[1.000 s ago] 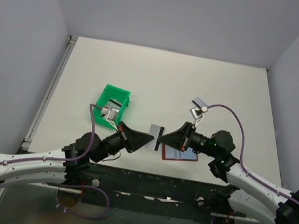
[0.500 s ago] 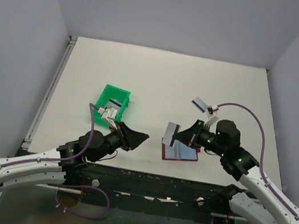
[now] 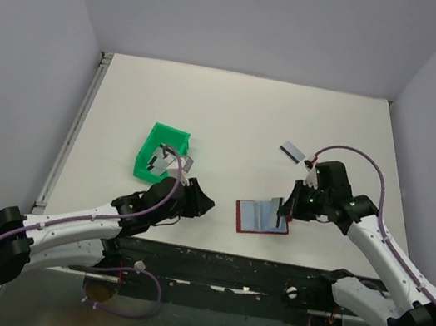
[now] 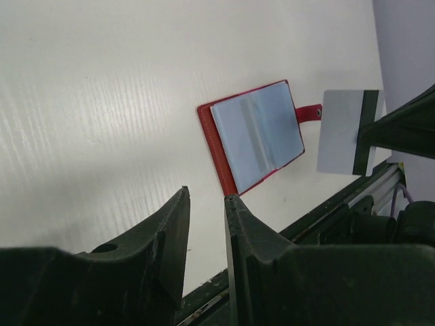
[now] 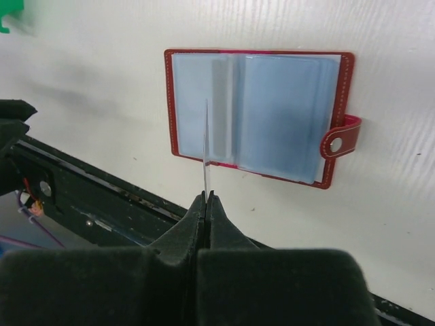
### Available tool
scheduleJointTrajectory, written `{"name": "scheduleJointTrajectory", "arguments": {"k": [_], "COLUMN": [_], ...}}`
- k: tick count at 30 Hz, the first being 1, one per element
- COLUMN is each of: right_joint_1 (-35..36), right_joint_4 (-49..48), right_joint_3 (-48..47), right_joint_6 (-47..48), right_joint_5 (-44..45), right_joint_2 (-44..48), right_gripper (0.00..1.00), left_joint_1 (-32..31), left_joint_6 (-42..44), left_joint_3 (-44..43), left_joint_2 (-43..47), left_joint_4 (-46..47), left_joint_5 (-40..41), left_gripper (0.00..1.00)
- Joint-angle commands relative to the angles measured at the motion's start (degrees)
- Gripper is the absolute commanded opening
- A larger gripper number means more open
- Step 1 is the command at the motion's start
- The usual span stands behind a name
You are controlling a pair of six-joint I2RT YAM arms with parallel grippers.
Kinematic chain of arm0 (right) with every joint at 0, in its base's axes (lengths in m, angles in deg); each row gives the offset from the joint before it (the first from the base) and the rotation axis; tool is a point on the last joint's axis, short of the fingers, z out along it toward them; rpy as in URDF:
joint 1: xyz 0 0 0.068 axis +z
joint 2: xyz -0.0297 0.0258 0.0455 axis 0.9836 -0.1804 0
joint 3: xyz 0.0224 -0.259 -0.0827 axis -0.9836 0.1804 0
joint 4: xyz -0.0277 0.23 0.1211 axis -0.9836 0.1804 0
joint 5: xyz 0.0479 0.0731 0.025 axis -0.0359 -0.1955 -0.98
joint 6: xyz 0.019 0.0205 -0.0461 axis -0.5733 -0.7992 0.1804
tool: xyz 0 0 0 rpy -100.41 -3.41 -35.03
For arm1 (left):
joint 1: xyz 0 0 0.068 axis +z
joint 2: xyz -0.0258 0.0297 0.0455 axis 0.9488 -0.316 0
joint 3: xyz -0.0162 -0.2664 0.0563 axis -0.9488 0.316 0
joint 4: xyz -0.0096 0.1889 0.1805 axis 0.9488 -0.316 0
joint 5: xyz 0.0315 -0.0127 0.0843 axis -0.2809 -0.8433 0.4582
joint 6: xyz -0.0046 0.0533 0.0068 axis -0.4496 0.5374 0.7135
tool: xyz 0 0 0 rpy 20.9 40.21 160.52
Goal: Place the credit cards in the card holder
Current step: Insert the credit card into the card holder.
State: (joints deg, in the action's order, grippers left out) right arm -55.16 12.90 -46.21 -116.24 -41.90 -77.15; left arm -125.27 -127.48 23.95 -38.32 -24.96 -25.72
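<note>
The card holder [image 3: 257,217] lies open on the table, red outside and light blue inside, and shows in the left wrist view [image 4: 253,136] and the right wrist view [image 5: 272,112]. My right gripper [image 3: 283,213] is shut on a credit card [image 5: 206,146], which stands edge-on just above the holder's right half. In the left wrist view that card [image 4: 342,132] is silvery with a dark stripe. My left gripper [image 4: 206,198] is open and empty, left of the holder [image 3: 198,202]. A second credit card [image 3: 291,151] lies flat on the table behind the right arm.
A green tray [image 3: 158,152] stands at the left with small grey items inside, and its corner shows in the right wrist view [image 5: 8,12]. The table's dark front rail [image 3: 210,256] runs just in front of the holder.
The card passed from my left gripper to my right one. My right gripper shut on it and carried it right over the holder; my left gripper opened and drew back left.
</note>
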Motion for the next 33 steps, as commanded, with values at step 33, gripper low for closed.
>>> {"name": "scheduleJointTrajectory", "arguments": {"k": [33], "right_joint_1": [-5.9], "right_joint_4": [-9.1], "right_joint_3": [1.1], "right_joint_6": [10.8], "right_joint_5": [-9.9], "right_joint_2": [-19.3], "right_gripper": [0.0], "left_joint_1": [0.4], "left_joint_6": [4.5], "left_joint_3": [-6.4], "left_joint_2": [-31.5], "left_joint_4": [22.2], "left_joint_5": [-16.4], "left_gripper": [0.21]}}
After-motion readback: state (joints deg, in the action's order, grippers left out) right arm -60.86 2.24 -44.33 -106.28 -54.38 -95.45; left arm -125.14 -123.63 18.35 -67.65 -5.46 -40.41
